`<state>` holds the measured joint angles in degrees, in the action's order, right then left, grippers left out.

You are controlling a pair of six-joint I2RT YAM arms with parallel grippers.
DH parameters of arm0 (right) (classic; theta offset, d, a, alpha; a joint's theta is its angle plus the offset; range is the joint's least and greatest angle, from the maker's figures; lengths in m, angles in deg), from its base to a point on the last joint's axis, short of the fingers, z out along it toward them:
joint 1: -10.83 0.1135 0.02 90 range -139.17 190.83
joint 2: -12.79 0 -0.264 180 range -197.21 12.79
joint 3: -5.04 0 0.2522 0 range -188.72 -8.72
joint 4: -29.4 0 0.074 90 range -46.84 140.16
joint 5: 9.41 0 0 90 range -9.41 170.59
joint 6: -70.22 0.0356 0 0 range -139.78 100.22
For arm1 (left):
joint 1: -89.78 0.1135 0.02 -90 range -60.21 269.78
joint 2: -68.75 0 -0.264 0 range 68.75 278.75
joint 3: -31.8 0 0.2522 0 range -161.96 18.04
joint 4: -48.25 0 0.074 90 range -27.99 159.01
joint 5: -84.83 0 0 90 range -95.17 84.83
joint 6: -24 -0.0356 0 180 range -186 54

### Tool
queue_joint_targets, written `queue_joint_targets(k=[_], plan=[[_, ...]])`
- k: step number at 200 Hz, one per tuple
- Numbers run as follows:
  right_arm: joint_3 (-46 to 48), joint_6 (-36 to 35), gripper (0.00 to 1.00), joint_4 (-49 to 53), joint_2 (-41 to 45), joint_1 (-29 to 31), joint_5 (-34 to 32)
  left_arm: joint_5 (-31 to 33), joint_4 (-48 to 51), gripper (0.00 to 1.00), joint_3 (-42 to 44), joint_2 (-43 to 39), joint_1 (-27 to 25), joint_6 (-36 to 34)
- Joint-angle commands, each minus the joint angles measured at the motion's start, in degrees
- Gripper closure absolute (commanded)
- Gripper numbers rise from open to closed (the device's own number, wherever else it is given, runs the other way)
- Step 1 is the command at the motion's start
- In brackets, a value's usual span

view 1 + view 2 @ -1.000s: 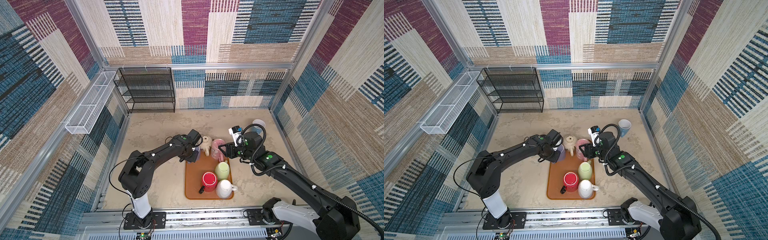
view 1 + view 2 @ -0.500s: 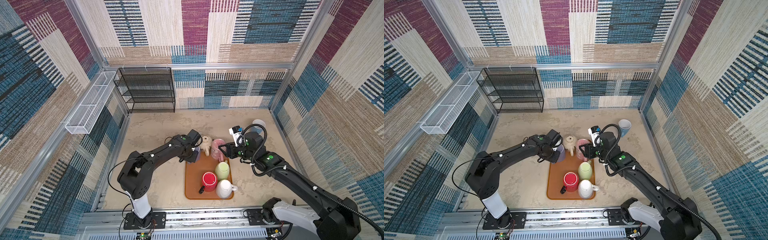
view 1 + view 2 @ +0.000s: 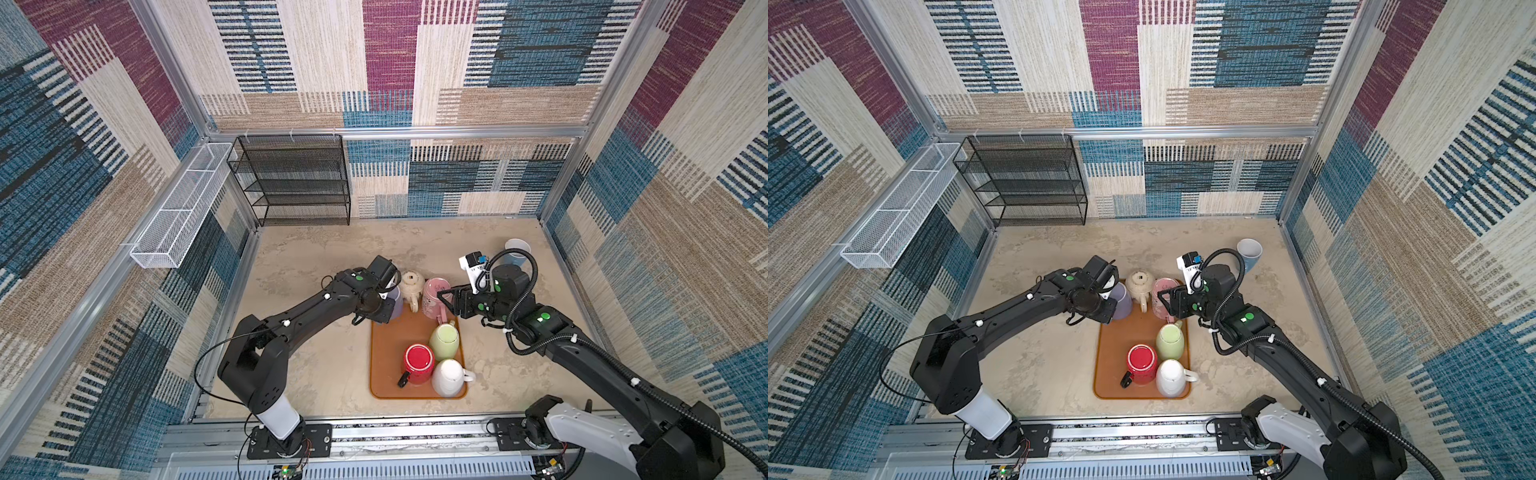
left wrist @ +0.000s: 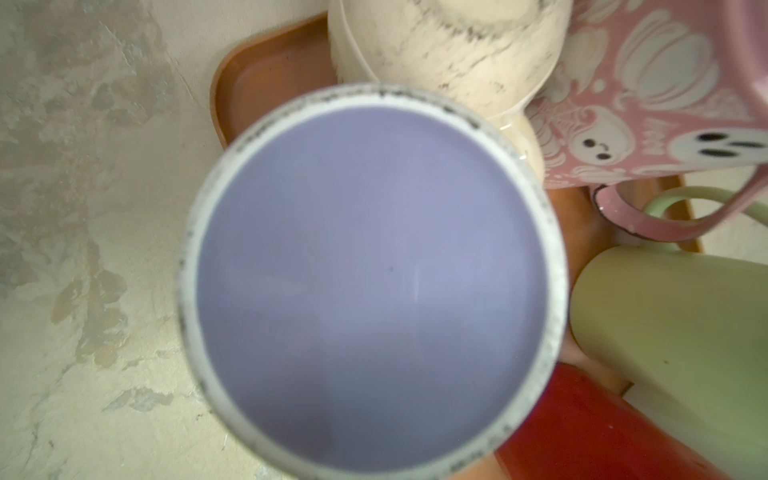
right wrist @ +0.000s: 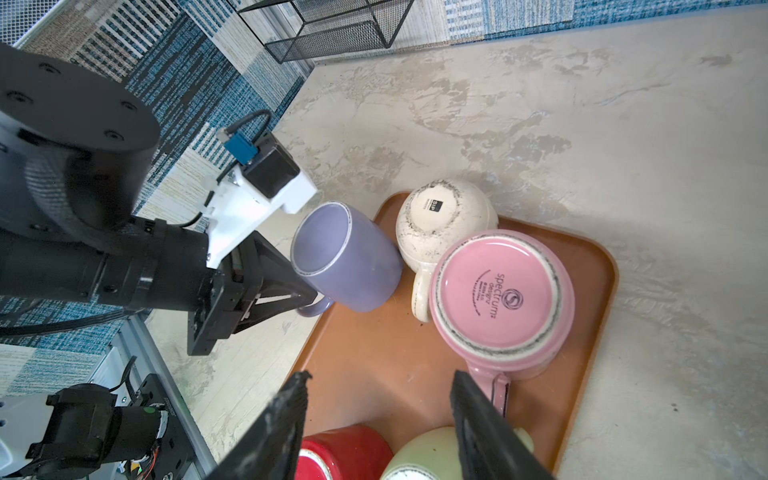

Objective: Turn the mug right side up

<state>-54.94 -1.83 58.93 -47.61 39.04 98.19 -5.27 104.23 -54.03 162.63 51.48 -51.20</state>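
The lavender mug (image 5: 349, 257) is tilted at the tray's far left corner, its base turned up toward the left arm. It also shows in both top views (image 3: 395, 303) (image 3: 1122, 300). My left gripper (image 5: 309, 301) is shut on its handle. In the left wrist view the mug's underside (image 4: 374, 270) fills much of the frame and hides the jaws. My right gripper (image 5: 379, 380) hangs open over the orange tray (image 5: 374, 361), beside the handle of the upside-down pink mug (image 5: 498, 291), holding nothing.
An upside-down cream marbled mug (image 5: 440, 216) stands between the lavender and pink ones. Red (image 3: 419, 360), green (image 3: 444, 338) and white (image 3: 448, 376) mugs crowd the tray's near half. A blue cup (image 3: 516, 251) stands far right, a black wire rack (image 3: 299, 183) at the back.
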Motion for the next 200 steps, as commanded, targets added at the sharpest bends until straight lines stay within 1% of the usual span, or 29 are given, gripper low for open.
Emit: queue_joint_targets(k=[1, 28, 67, 101, 125, 148, 178, 200], plan=[[-0.4, 0.2, 0.42, -2.1, 0.4, 0.1, 1.3, -1.5, -1.3, 1.00, 0.3, -2.1, 0.0, 0.1], [0.6, 0.6, 0.41, -3.6, 1.3, 0.1, 1.7, -3.3, -2.3, 1.00, 1.0, -4.7, 0.0, 1.0], [2.9, 1.5, 0.40, -7.1, 3.1, 0.0, 4.4, -7.0, -4.6, 1.00, 2.5, -8.9, 0.1, 2.7], [4.9, 2.7, 0.39, -10.0, 3.7, 0.0, 6.6, -11.6, -9.4, 1.00, 5.1, -14.0, 0.7, 4.9], [7.4, 3.8, 0.38, -13.0, 4.8, 0.0, 8.6, -15.4, -15.5, 1.00, 9.1, -18.7, 1.4, 7.4], [9.8, 5.2, 0.38, -16.5, 5.8, 0.0, 11.0, -20.0, -21.8, 1.00, 13.6, -22.4, 3.1, 10.5], [11.8, 6.4, 0.37, -20.4, 6.2, -0.1, 14.0, -27.8, -30.3, 1.00, 18.7, -24.5, 6.2, 15.4], [12.8, 8.0, 0.37, -23.6, 6.0, -0.1, 16.0, -32.3, -37.2, 1.00, 22.3, -25.2, 8.6, 19.6]])
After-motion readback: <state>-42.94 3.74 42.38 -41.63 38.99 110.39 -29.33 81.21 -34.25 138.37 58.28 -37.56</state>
